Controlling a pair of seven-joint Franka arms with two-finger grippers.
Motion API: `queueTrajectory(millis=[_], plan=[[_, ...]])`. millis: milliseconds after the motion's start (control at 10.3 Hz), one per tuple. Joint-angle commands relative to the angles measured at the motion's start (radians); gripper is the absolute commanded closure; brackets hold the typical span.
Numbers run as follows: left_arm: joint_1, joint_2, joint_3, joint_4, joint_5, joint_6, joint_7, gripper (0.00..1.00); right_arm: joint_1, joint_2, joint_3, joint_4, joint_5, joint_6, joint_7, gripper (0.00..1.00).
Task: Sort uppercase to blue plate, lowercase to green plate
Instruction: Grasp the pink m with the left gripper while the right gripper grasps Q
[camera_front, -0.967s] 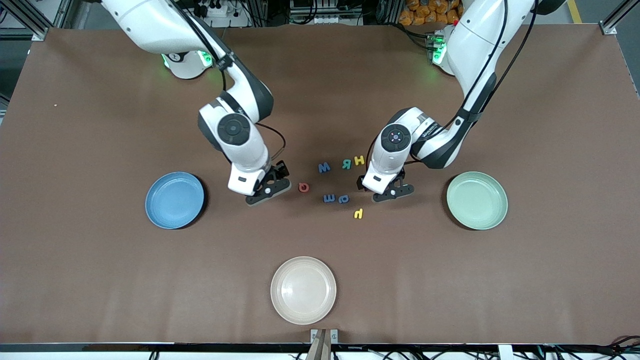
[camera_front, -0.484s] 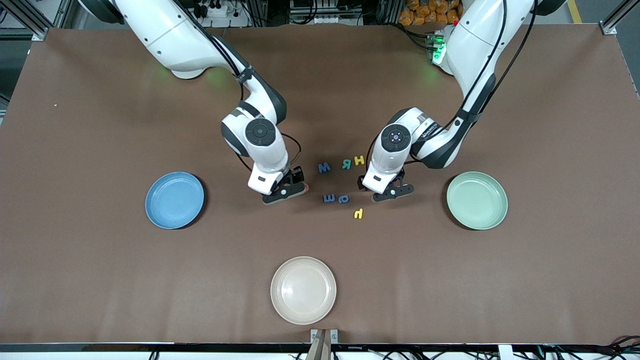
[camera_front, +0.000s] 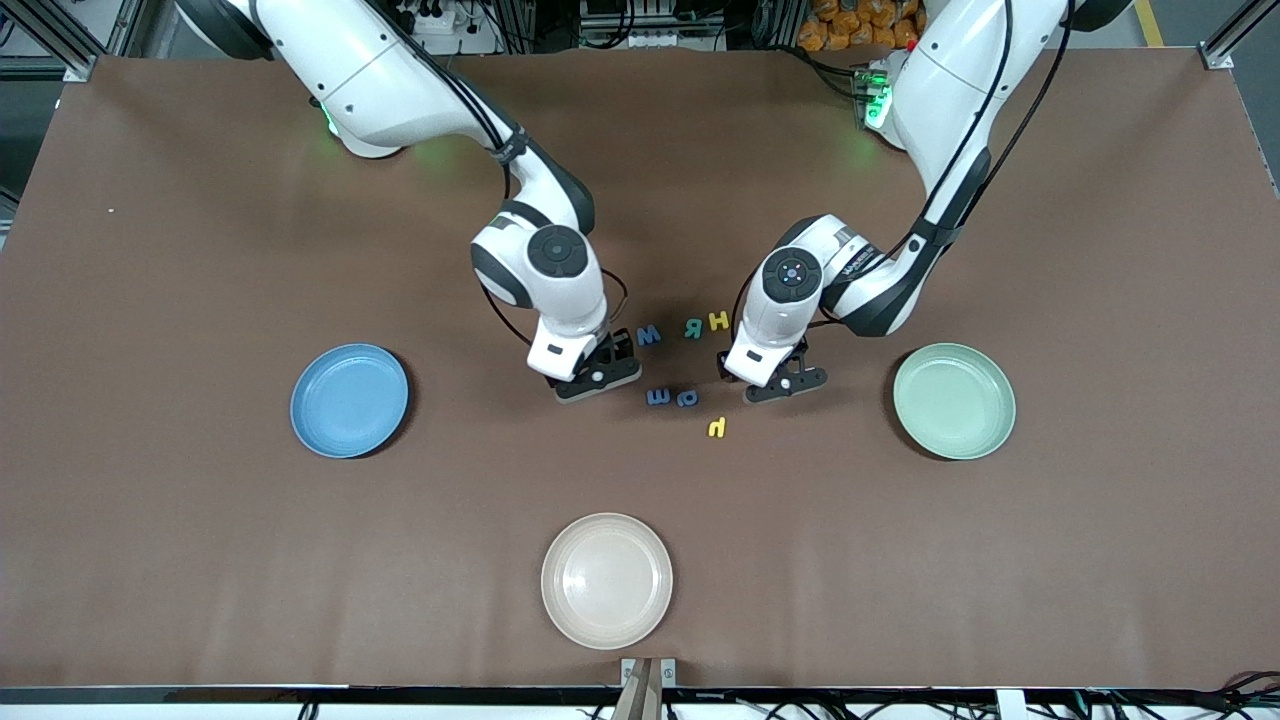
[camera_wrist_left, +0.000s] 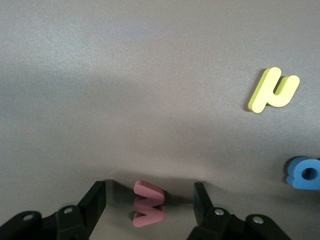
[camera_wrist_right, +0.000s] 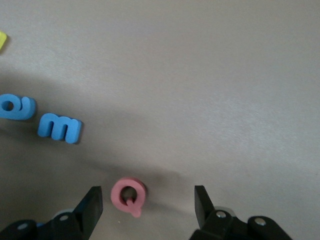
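Right wrist view: right end effector (camera_wrist_right: 145, 210) spread, red Q (camera_wrist_right: 128, 194) on the counter between its fingers.
Left end effector (camera_wrist_left: 150, 205): spread astride red w (camera_wrist_left: 148, 204).
Handling: foam — light, soft; pinch flat sides gently.

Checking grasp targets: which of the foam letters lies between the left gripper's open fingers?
The red w, flat on the table between the left gripper's open fingers. The yellow h and the blue rounded letter lie clear of them.
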Motion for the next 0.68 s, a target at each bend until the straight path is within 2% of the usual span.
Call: queueTrajectory(millis=[0, 580], plan=[[-0.001, -0.002, -0.008, -0.009, 0.036, 0.018, -0.043, 0.32, -0.001, 0.067, 0.023, 0.040, -0.113, -0.006, 0.106, 0.18], [0.001, 0.005, -0.016, -0.008, 0.065, 0.018, -0.044, 0.52, -0.015, 0.072, 0.056, 0.038, -0.115, -0.008, 0.195, 0.20]])
